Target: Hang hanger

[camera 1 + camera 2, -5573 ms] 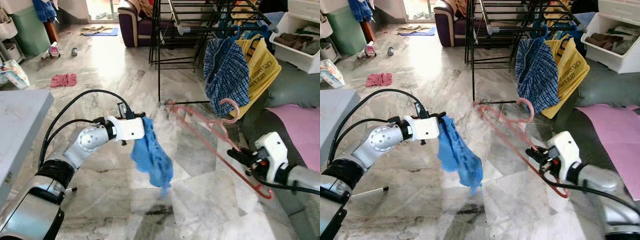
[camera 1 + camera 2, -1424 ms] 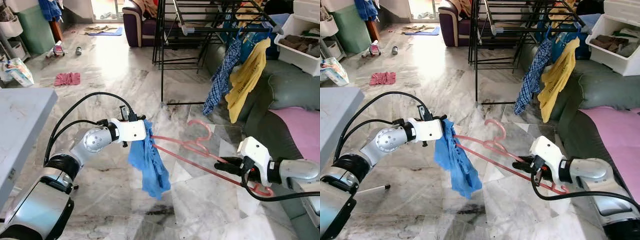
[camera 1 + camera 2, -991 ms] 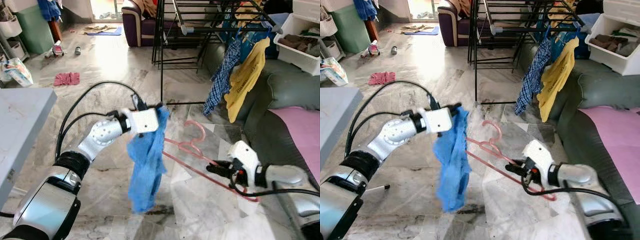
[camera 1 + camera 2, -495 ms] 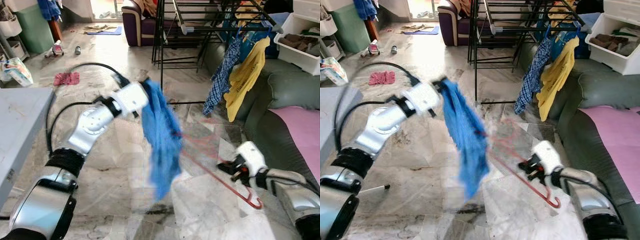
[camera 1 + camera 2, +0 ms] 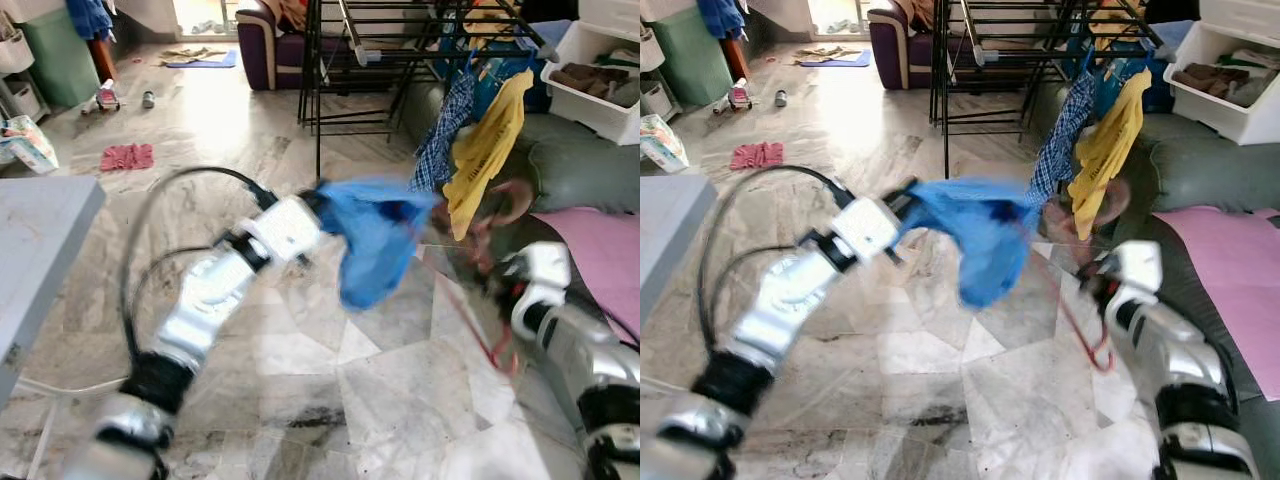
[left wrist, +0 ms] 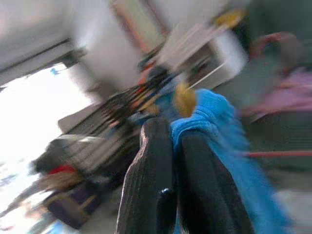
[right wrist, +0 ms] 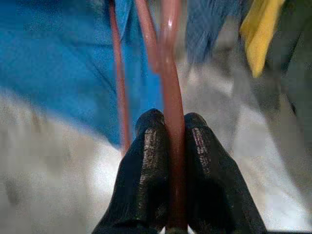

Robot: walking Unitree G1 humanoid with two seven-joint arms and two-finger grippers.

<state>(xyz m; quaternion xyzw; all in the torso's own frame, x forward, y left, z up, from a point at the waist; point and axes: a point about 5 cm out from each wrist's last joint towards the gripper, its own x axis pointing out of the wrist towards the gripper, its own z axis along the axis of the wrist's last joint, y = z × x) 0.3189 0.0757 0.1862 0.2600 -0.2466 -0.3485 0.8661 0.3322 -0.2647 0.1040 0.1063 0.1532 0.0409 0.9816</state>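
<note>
Both grippers engaged: blue garment and pink hanger held mid-air before the drying rack; frames blurred.

The left gripper [image 6: 168, 146] pinches a blue garment [image 5: 375, 235] between closed fingers, raised over the marble floor [image 5: 300, 360]. The right gripper [image 7: 168, 131] is clamped on the pink hanger [image 7: 170, 87], whose bars touch the garment. The black drying rack [image 5: 380, 60], carrying a yellow shirt [image 5: 485, 150] and a checked shirt [image 5: 445, 125], stands just behind.

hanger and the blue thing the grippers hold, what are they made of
Hanger: probably plastic, a glossy pinkish-red rod with a bright highlight, pinched in the right gripper. Blue garment: soft cloth, possibly cotton; it folds and drapes limply from the left gripper, matte surface.
</note>
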